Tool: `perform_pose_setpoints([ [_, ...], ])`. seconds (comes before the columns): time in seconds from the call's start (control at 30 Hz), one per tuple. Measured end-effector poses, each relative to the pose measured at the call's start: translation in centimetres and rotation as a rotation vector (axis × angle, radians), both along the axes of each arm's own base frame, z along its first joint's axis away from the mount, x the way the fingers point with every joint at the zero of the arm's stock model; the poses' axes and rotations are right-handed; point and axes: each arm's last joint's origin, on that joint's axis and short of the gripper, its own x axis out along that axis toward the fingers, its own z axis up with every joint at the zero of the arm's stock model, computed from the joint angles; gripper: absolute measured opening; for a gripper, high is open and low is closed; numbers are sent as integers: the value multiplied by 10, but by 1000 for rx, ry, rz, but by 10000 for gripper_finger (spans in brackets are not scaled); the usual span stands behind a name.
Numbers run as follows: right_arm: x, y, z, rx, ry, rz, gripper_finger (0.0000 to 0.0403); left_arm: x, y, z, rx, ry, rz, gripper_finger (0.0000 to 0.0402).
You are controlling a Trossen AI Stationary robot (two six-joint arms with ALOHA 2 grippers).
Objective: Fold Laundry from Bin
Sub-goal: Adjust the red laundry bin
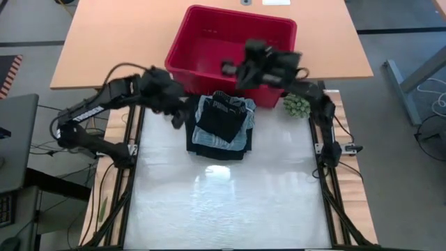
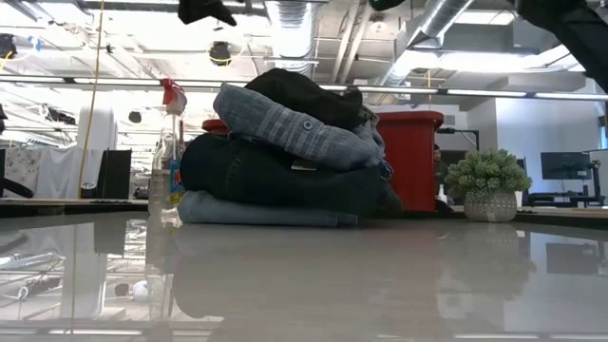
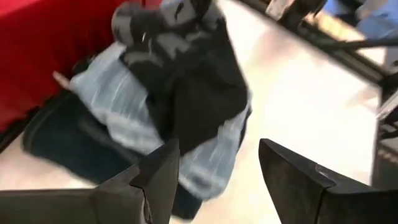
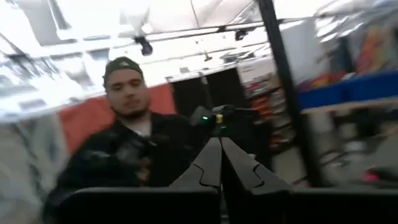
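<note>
- The laundry (image 1: pixel 221 125) sits in a folded stack on the pale counter (image 1: pixel 223 202), just in front of the red bin (image 1: pixel 209 35) and touching or nearly touching its near wall.
- From the low view the stack (image 2: pixel 285 157) has a light blue piece at the bottom, a dark navy one above it, a grey-blue denim-like piece with a button on that, and a black garment on top (slightly rumpled).
- The left gripper (image 1: pixel 180 111) hangs just beside the stack's left edge; its jaws stand apart with nothing between them, and its wrist view looks past the fingers (image 3: pixel 158 180) onto the pile (image 3: pixel 180 93).
- The right gripper (image 1: pixel 230 68) is raised over the bin's near rim, jaws pressed together and empty; its fingertips (image 4: pixel 219 165) meet, pointing out into the room.
- A person in a dark top and cap (image 4: pixel 134 143) shows beyond the right gripper.
- A small green plant (image 1: pixel 296 106) stands to the right of the stack, and a spray bottle (image 2: pixel 168 157) to its left in the low view.
</note>
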Motion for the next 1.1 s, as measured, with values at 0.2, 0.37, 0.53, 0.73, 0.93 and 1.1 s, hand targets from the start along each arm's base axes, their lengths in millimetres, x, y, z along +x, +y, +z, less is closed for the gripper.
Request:
perform_pose_setpoints([
  [0.2, 46, 80, -56, 57, 108, 199, 30, -17, -11, -7, 35, 85, 45, 206],
  [0.37, 47, 113, -92, 128, 151, 276, 19, -31, -15, 0, 50, 58, 44, 206],
  [0.53, 21, 107, -140, 227, 272, 192, 17, -44, -19, 2, 48, 81, 37, 206],
  [0.73, -21, 87, -184, 322, 604, 4, 17, -57, -26, 11, 71, 9, 43, 206],
  [0.93, -74, 64, -171, 192, 885, -266, 17, -58, -23, 12, 141, 19, 108, 206],
  [1.1, -141, 33, -176, 39, 1164, -809, 19, -45, -20, 13, 177, -8, 102, 206],
])
